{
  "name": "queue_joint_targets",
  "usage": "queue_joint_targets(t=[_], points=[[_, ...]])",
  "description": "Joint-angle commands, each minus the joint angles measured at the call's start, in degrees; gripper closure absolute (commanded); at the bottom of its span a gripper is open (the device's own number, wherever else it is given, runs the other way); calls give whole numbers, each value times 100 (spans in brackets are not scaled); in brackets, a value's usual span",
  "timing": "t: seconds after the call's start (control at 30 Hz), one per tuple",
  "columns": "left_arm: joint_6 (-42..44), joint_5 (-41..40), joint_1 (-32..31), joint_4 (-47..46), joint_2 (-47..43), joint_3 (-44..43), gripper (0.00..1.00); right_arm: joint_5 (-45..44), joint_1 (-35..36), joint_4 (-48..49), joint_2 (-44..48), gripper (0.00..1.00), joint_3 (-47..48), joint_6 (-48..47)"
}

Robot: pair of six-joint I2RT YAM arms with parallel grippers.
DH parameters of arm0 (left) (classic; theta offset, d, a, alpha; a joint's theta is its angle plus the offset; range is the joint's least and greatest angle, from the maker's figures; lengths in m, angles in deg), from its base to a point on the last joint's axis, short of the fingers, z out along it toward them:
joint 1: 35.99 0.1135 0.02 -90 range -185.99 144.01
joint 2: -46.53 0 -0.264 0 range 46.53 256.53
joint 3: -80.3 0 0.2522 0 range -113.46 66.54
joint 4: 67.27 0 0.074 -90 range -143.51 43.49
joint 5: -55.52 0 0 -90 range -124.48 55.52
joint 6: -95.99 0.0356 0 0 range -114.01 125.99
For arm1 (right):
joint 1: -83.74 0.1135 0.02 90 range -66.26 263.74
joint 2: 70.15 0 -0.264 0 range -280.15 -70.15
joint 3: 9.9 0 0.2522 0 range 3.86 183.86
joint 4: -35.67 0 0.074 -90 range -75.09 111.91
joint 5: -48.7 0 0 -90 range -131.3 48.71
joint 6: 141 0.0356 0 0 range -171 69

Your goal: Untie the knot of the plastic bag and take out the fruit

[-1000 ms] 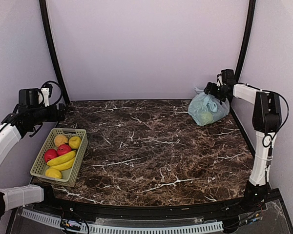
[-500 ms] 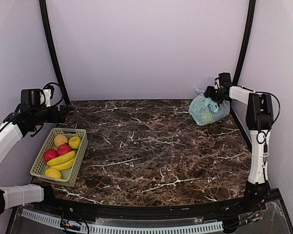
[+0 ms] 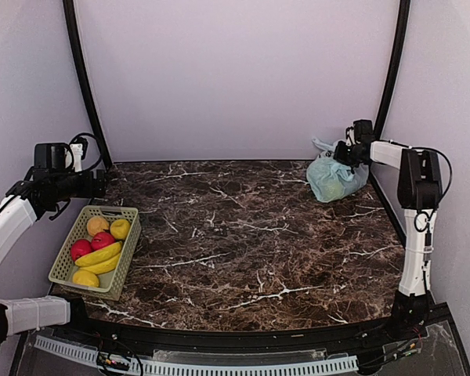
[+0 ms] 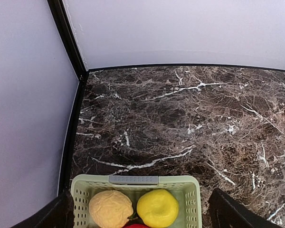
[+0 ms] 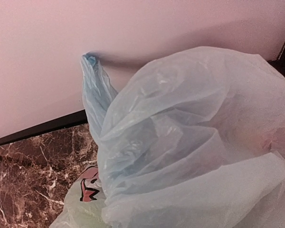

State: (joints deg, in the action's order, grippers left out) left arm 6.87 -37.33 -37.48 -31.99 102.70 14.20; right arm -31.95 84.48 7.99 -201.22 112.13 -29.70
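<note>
The plastic bag [image 3: 333, 178], pale blue-green and crinkly, sits at the table's far right corner. My right gripper [image 3: 346, 151] is at the bag's top, shut into the bunched plastic. In the right wrist view the bag [image 5: 190, 142] fills the frame and hides the fingers. One loop handle [image 5: 92, 85] sticks up toward the wall. I cannot pick out the knot among the folds. A pale green round fruit [image 5: 78, 209] shows through the plastic beside a red print. My left gripper [image 3: 94, 184] hangs open over the basket's far end, fingertips [image 4: 57, 216] spread wide, holding nothing.
A light green basket [image 3: 66, 262] at the left holds bananas, red apples and yellow and orange fruit; its far rim [image 4: 133, 179] lies under the left gripper. Walls and black frame posts stand close behind the bag. Dark marble table [image 3: 243, 235] spans the middle.
The right gripper went from open to shut at the bag's top, and the bag shifted slightly right toward the corner. The left arm stayed still.
</note>
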Motion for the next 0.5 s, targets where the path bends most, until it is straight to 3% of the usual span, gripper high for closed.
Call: queue_joint_targets(t=[0.0, 0.13, 0.33, 0.47], points=[[40, 214, 27, 27, -1, 79, 3, 256, -20, 528, 815, 100, -426, -47], [-51, 896, -29, -105, 38, -35, 9, 599, -14, 815, 1632, 100, -1054, -88], [-41, 967, -823, -12, 534, -883, 9, 1181, 51, 824, 3027, 100, -2049, -491], [-358, 1707, -1121, -155, 990, -1456, 9, 1877, 174, 573, 4002, 100, -2582, -898]])
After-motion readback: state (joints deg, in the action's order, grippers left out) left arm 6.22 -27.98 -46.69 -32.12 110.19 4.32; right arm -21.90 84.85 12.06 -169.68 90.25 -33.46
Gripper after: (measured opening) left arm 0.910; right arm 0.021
